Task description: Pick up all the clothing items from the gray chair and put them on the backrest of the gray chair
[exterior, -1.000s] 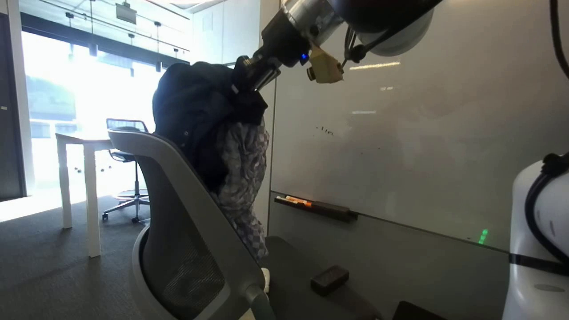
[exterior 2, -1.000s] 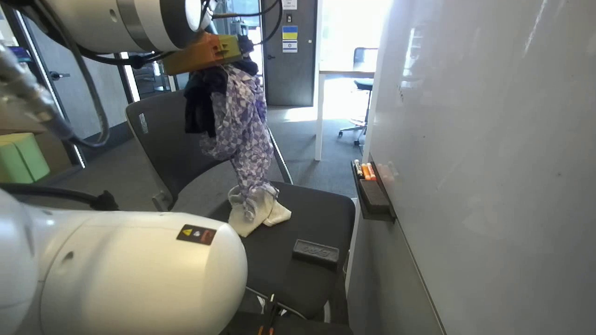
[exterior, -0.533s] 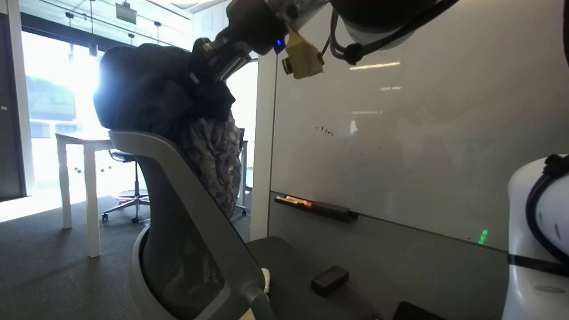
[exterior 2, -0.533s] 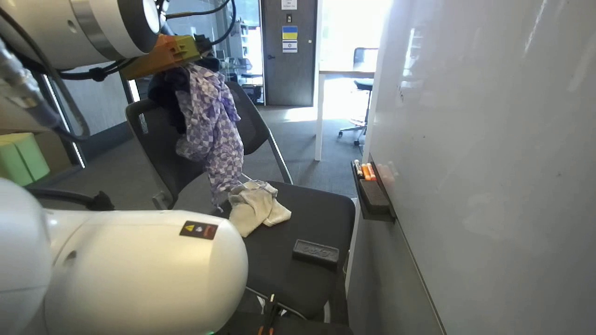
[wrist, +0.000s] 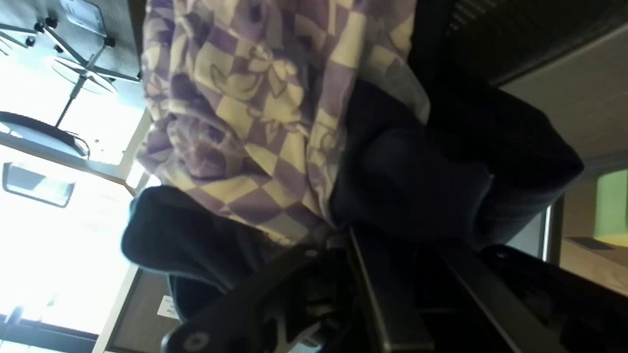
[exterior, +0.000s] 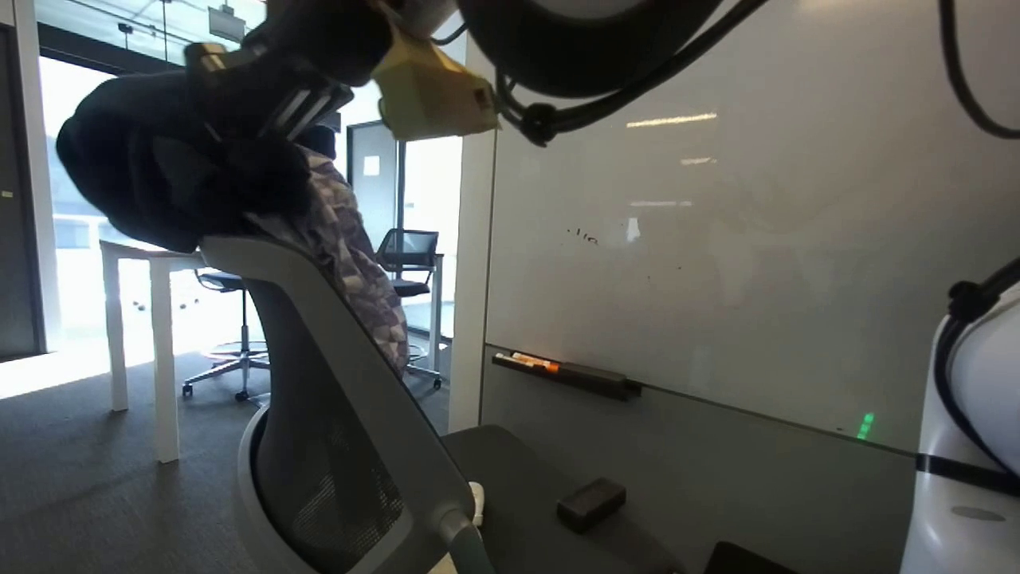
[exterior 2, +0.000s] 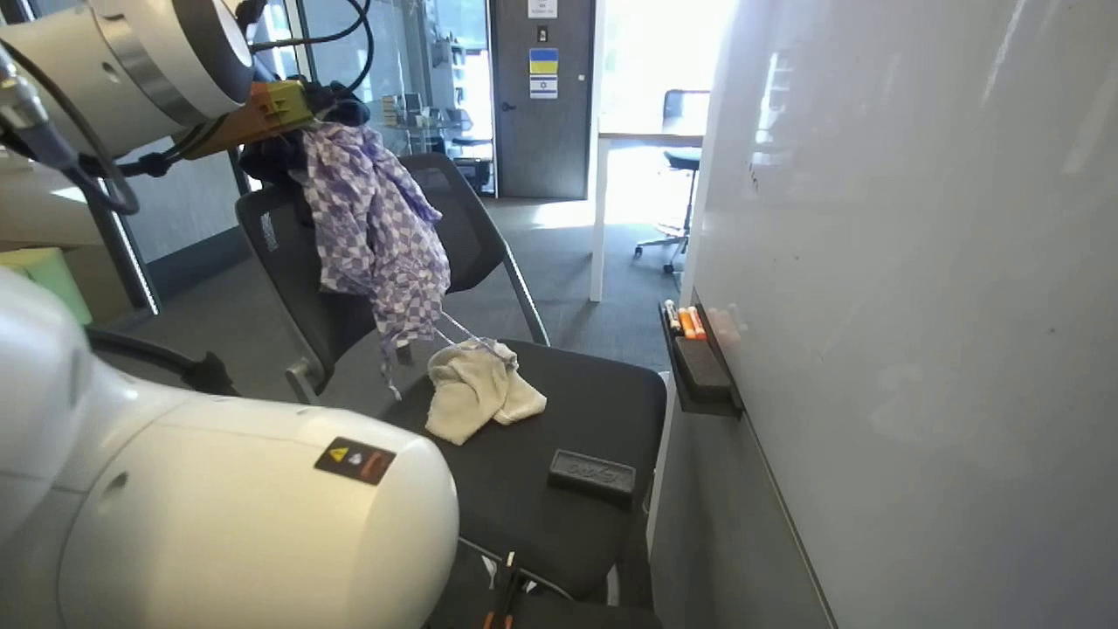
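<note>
My gripper (exterior: 249,131) is shut on a bunched dark navy garment (exterior: 131,163), held at the top of the gray chair's backrest (exterior: 362,379). In the wrist view the dark garment (wrist: 409,181) lies between the fingers of the gripper (wrist: 400,240); its gripped part is mostly in shadow. A purple-and-white checkered garment (exterior 2: 376,227) hangs with it in front of the backrest, also seen in the wrist view (wrist: 274,103). Its strings reach down toward a cream cloth (exterior 2: 476,393), which lies crumpled on the chair seat (exterior 2: 603,393).
A black eraser (exterior 2: 592,474) lies on the seat. A whiteboard (exterior 2: 917,262) with a marker tray (exterior 2: 703,376) stands beside the chair. A white table (exterior: 163,335) and another chair (exterior: 243,351) are behind. The arm's large white link (exterior 2: 262,515) hides part of an exterior view.
My gripper has carried the dark and checkered garments back over the top of the backrest. The checkered garment's lower end has lifted off the cream cloth, which stays on the seat.
</note>
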`<move>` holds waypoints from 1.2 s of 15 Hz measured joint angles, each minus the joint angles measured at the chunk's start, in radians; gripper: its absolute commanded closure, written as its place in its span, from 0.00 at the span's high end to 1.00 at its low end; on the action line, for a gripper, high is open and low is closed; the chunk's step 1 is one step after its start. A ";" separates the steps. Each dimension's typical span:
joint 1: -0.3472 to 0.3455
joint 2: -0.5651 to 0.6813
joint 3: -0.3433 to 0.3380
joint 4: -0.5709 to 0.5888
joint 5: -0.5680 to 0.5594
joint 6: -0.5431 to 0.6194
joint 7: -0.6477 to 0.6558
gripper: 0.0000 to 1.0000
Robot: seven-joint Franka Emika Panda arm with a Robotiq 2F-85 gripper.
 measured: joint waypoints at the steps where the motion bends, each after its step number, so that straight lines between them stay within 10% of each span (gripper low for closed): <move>1: -0.032 0.035 0.047 0.031 -0.001 0.002 0.023 0.10; 3: -0.108 0.095 0.145 0.086 -0.007 0.014 0.057 0.42; 10: -0.480 0.227 0.508 0.287 -0.085 0.016 0.167 0.94; 13: -0.624 0.230 0.642 0.342 -0.091 0.016 0.210 1.00; 18: -0.551 0.151 0.449 0.348 0.008 0.006 0.217 1.00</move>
